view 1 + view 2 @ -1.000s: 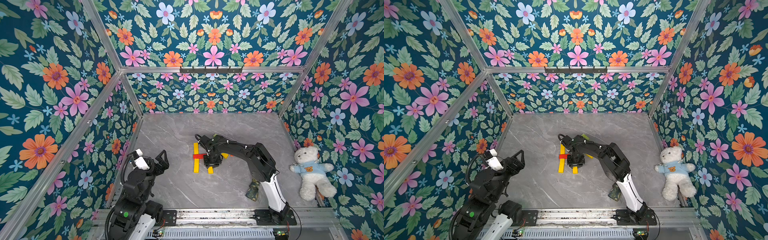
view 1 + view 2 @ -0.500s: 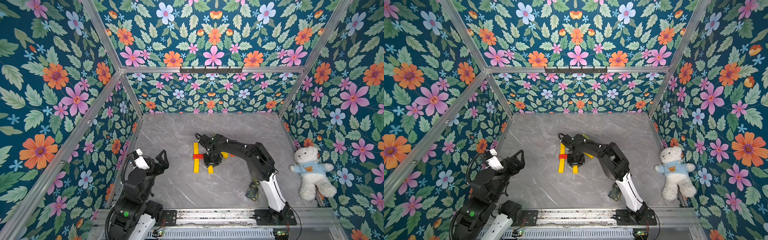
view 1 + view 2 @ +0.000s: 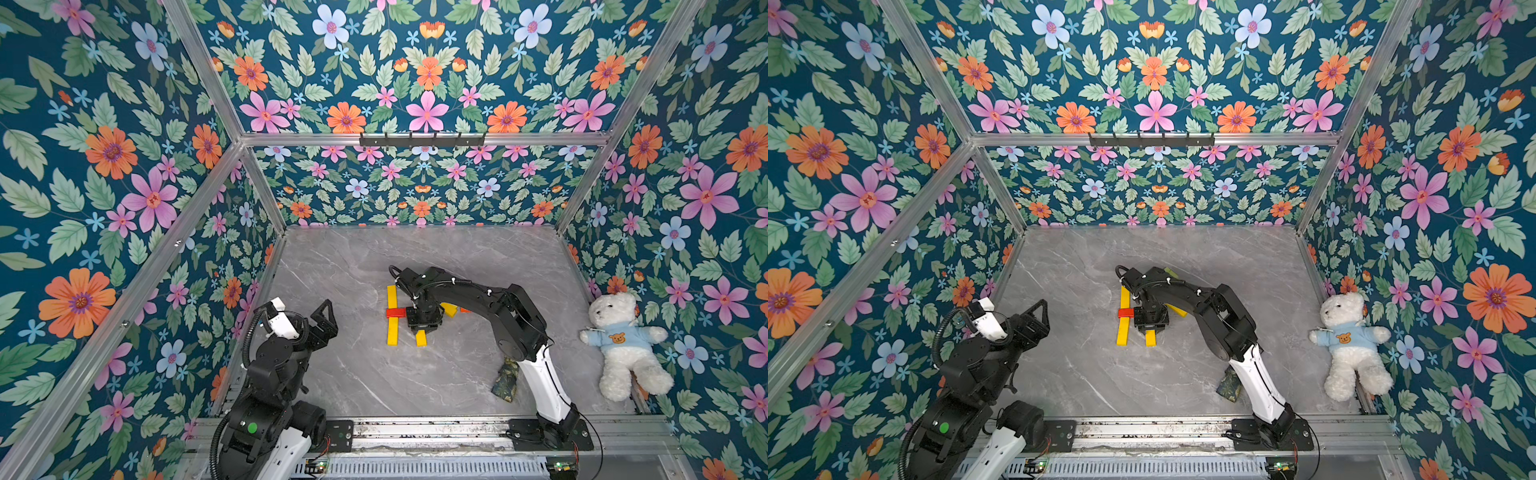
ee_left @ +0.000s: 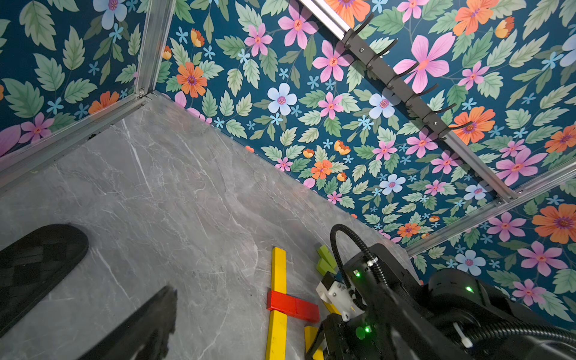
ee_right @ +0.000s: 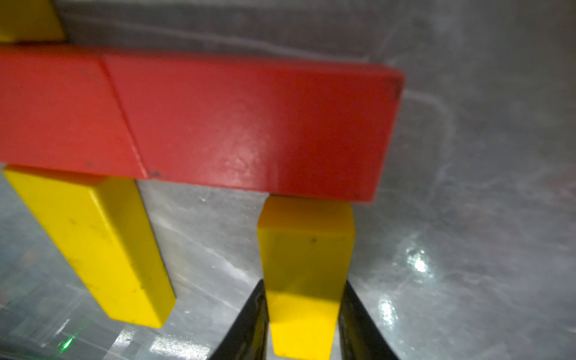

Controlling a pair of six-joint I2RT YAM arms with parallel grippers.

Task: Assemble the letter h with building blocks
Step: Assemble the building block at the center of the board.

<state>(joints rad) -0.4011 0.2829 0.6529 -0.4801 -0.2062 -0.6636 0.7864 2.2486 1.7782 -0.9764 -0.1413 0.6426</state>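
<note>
One enclosure: floral walls ring a grey marble floor (image 3: 374, 257). On it lie the blocks, a teddy bear (image 3: 619, 345) at the right edge, and a dark cloth scrap (image 3: 505, 380) lower right of centre, just beside the right arm's white link.
Letter h: at the centre of both top views. It has a long yellow upright (image 3: 392, 328), a red crossbar (image 3: 395, 312) set between the upright's upper and lower blocks, and a short yellow leg (image 3: 421, 339) just right of the upright and parallel to it.
Spare blocks: a yellow block (image 3: 449, 309) and an orange sliver (image 3: 464, 309) peek out right of the right gripper (image 5: 303, 283), mostly hidden by the arm.
Right gripper: points down over the h, with its fingers clamped on the two long sides of the short yellow leg.
Left gripper (image 3: 322, 322): lower left, held above the floor, well apart from the blocks. Its fingers (image 4: 40, 261) are spread, with nothing between them.
Right wrist view alone: the leg's far end meets the crossbar's lower edge near the crossbar's right end. A seam crosses the red, and I cannot tell whether it is one piece or two.
Left wrist view: two lime-green blocks (image 4: 325, 261) lie beyond the upright, behind the right arm's cable. The arm covers them almost wholly in the top views.
Top views alone: the bear, the cloth scrap and both arm bases along the bottom edge.
</note>
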